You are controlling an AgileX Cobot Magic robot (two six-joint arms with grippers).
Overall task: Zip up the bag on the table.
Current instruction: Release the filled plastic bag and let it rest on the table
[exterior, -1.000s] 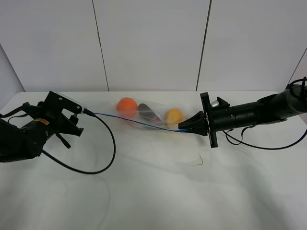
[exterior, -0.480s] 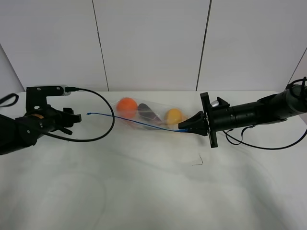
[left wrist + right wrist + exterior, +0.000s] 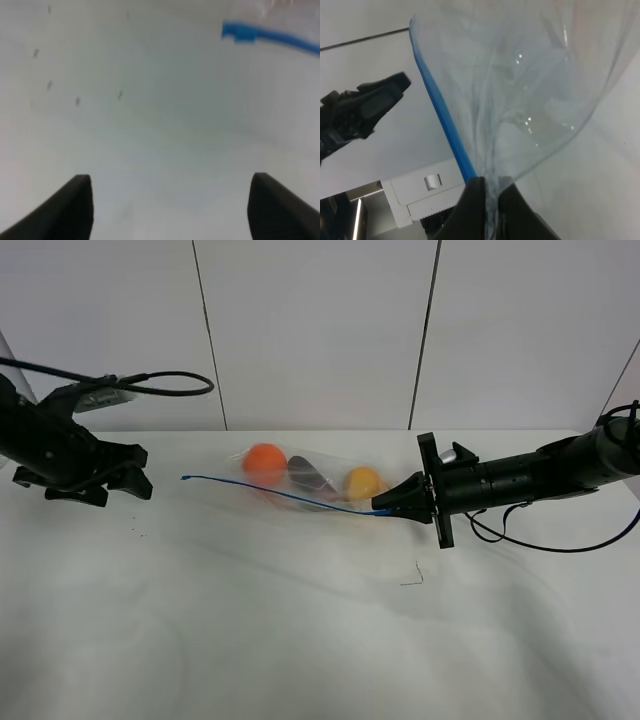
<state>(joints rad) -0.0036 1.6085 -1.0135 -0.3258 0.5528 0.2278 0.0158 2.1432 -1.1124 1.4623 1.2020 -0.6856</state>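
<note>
The right pincer (image 3: 385, 506) is closed on one corner of the bag (image 3: 305, 478), at the end of its blue strip (image 3: 250, 488). The bag lies on the worktop (image 3: 300, 630). The left pincer (image 3: 138, 472) is open and empty, clear of the strip's free end. With that end loose, any pull from the right may drag the whole bag.

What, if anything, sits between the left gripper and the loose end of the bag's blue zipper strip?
Nothing visible. Only bare table lies between the open left gripper and the zipper strip's loose end. The right gripper pinches the bag's other end.
</note>
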